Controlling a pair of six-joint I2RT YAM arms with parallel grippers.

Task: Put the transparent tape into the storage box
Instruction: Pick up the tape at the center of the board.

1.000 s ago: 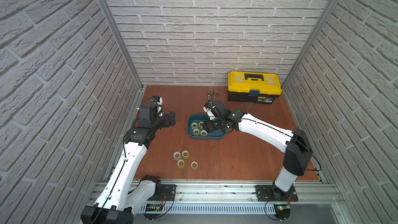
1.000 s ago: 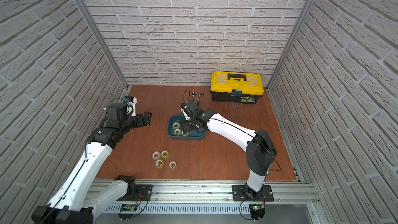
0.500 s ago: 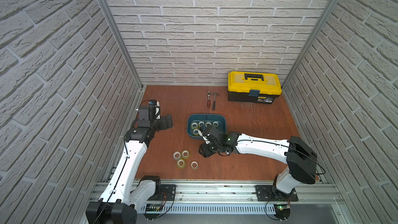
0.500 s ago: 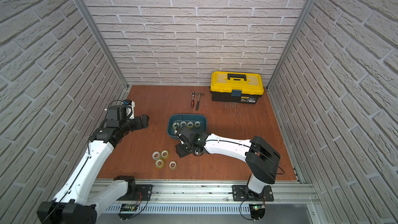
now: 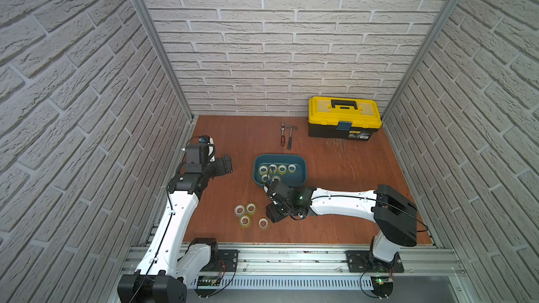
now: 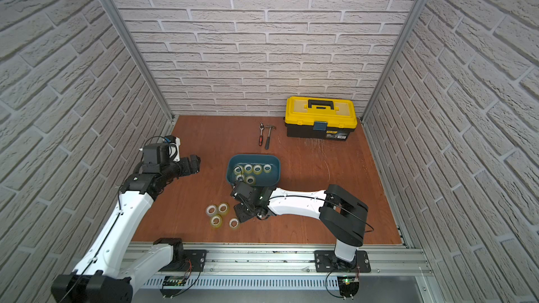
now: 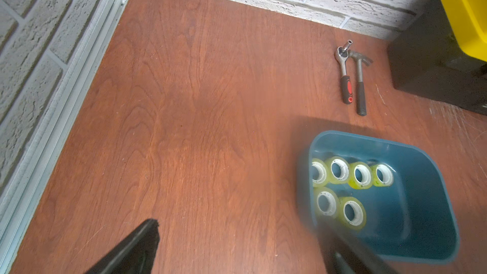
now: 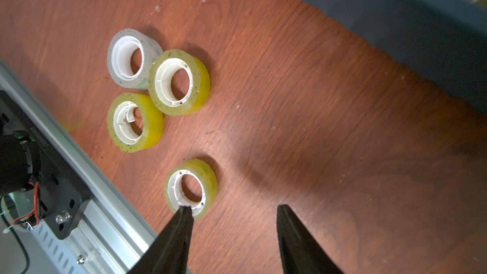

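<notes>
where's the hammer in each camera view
in a top view: hammer beside the ratchet, behind the storage box
in a top view: hammer, same spot
left wrist: hammer beside the ratchet, beyond the storage box
right wrist: not in it
shared landmark: the storage box, in all four

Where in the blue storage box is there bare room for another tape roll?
The storage box has bare floor between its two-roll near row and its right wall, plus a narrow strip at the right end of the far row. Six tape rolls crowd its left and middle.
</notes>
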